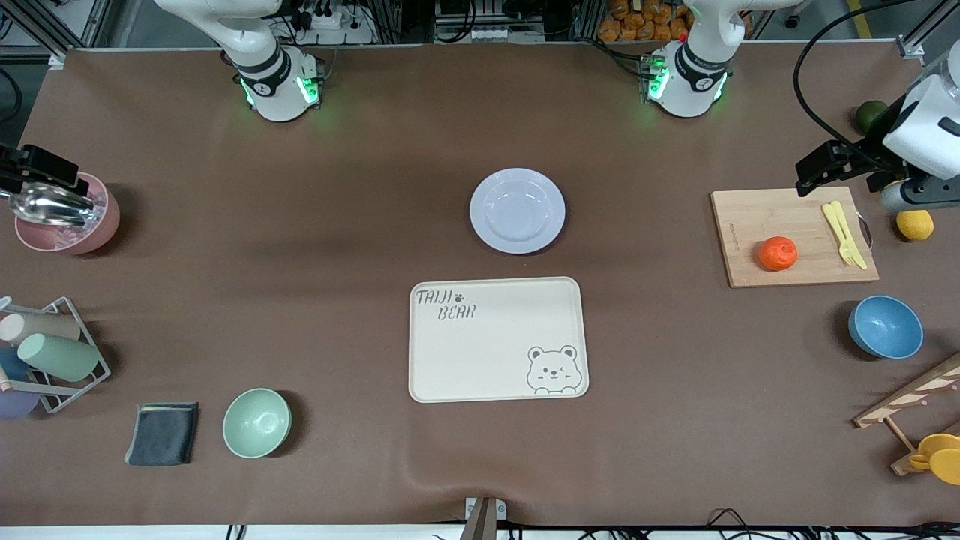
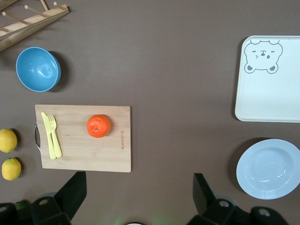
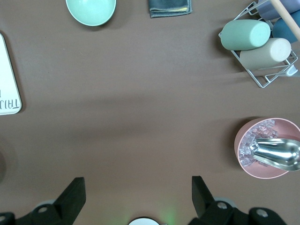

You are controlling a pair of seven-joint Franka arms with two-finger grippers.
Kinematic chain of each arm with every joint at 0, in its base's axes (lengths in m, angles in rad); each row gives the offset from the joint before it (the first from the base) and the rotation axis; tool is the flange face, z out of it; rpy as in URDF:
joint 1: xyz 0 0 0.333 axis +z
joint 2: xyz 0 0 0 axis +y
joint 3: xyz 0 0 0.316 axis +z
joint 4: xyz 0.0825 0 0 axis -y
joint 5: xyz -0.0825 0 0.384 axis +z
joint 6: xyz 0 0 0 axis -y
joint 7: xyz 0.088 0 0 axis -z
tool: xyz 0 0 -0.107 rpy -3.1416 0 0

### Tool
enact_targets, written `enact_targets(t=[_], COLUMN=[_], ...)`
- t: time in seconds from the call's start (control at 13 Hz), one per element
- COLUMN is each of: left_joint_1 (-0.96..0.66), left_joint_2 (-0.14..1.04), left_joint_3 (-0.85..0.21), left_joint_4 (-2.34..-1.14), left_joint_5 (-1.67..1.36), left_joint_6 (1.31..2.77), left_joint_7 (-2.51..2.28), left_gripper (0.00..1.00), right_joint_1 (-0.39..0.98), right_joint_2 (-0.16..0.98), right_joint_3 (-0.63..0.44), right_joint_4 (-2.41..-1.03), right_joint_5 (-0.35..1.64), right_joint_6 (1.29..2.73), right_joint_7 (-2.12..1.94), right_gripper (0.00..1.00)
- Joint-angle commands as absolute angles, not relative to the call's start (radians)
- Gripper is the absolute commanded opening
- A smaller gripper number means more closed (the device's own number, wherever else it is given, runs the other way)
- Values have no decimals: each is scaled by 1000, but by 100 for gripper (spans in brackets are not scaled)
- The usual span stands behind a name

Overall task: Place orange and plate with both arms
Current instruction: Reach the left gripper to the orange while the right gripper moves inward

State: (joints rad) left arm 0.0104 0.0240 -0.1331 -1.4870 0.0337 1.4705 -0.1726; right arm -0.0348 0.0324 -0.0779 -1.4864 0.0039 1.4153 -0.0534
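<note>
A: Nothing placed yet? Orange (image 1: 777, 253) sat on the cutting board (image 1: 750, 225), plate (image 1: 517, 210) at the tray's (image 1: 480, 375) twelve o'clock.

B: Correct: left gripper (image 2: 136, 197) and right gripper (image 3: 136, 197) hung released, empty.

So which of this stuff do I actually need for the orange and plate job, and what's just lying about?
For the job:
orange on the cutting board
plate

Lying about:
tray
yellow fork
blue bowl
green bowl
lemon
cloth
pink ice bowl
cup rack
</note>
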Motion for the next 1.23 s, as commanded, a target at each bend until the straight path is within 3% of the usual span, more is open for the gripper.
enact_targets(t=[0.0,0.38,1.15], left_joint_1=[17,18,118], left_joint_2=[20,32,23], left_joint_3=[-126,-123,-123], left_joint_4=[-1480,-1502,-1885], left_joint_5=[24,29,38], left_joint_6=[1454,1447,1745], left_joint_7=[-150,-143,-172], left_gripper=[100,100,100], right_joint_1=[-43,-29,73], right_joint_2=[26,31,95], right_joint_3=[-71,-71,-69], right_joint_4=[-1486,-1489,-1489], right_joint_5=[6,6,55], right_joint_6=[1401,1402,1394], right_joint_7=[-63,-63,-60], right_gripper=[100,100,100])
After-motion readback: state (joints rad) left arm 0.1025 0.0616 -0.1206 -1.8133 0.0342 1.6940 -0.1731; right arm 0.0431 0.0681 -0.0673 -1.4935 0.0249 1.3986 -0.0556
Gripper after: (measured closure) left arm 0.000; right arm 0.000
